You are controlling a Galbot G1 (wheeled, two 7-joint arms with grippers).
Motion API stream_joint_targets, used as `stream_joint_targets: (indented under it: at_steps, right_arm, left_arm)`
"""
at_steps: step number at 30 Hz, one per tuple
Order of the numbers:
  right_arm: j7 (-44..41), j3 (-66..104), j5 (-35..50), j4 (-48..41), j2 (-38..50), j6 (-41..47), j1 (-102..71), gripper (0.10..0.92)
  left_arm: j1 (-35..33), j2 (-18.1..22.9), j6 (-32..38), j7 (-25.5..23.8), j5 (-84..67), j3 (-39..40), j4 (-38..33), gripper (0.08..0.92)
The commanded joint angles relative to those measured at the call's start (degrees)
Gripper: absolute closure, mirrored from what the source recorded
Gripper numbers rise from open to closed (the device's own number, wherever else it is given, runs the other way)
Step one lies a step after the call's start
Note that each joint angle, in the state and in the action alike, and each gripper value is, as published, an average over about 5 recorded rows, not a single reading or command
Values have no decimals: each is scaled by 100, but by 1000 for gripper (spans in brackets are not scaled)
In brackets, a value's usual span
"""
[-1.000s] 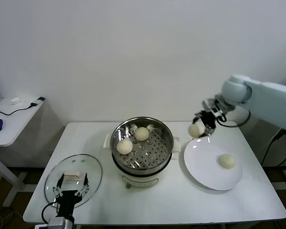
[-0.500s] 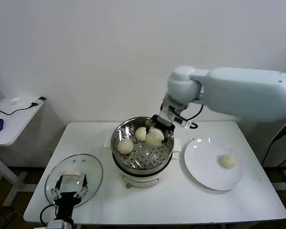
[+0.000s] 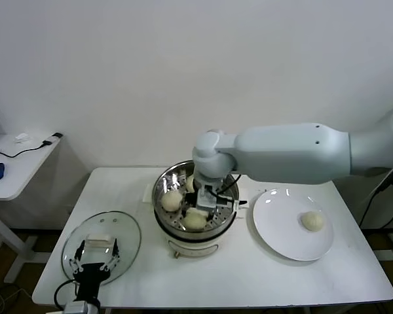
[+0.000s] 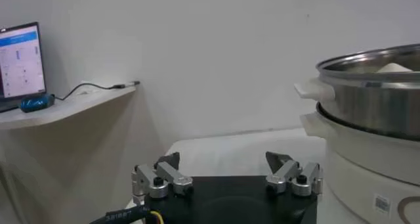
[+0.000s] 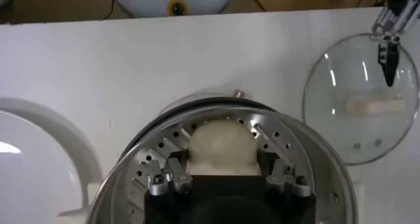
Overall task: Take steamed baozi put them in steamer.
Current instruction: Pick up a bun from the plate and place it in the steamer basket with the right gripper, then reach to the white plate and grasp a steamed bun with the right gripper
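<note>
The steamer (image 3: 177,237) stands mid-table, steel with a perforated tray. My right gripper (image 3: 202,208) reaches down into it, shut on a cream-white baozi (image 3: 195,220) low over the tray's front. In the right wrist view the fingers (image 5: 176,166) flank this baozi (image 5: 223,145) above the tray (image 5: 298,146). A second baozi (image 3: 172,199) lies at the tray's left. A third (image 3: 190,182) shows partly behind the arm. The fourth baozi (image 3: 311,221) lies on the white plate (image 3: 281,226). My left gripper (image 3: 95,265) is parked, open and empty, at the front left.
A round glass lid (image 3: 111,229) lies on the table left of the steamer, under the left gripper; it also shows in the right wrist view (image 5: 361,107). A side table (image 3: 13,163) with cables stands at far left. The steamer's wall (image 4: 374,94) is to the left gripper's side.
My right arm has swung from above the plate to the steamer and lowered the baozi to the front of the tray. The left arm has not moved.
</note>
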State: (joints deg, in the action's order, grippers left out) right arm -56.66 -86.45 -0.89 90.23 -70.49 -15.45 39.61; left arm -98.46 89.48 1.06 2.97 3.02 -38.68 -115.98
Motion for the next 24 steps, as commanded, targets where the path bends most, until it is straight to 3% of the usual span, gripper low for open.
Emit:
stream_joint_targets:
  at_steps: [1, 8, 13, 20, 24]
  right_arm:
    - [150, -56, -403, -240, -300, -169, -416, 319]
    - [176, -8, -536, -384, -323, -148, -442, 215]
    - [44, 111, -311, -345, -216, -200, -224, 203]
    - [-535, 398, 926, -253, 489, -215, 667, 203]
    - [-848, 327, 2153, -831, 1160, 23, 1314, 203]
  left_arm:
    - [0, -7, 0, 0, -4, 2, 14, 177]
    - [27, -20, -14, -1, -15, 3, 17, 177]
    - [28, -22, -18, -1, -14, 7, 4, 177]
    - [-6, -20, -18, -3, -13, 4, -53, 177]
    - [-30, -13, -16, -5, -7, 14, -96, 177]
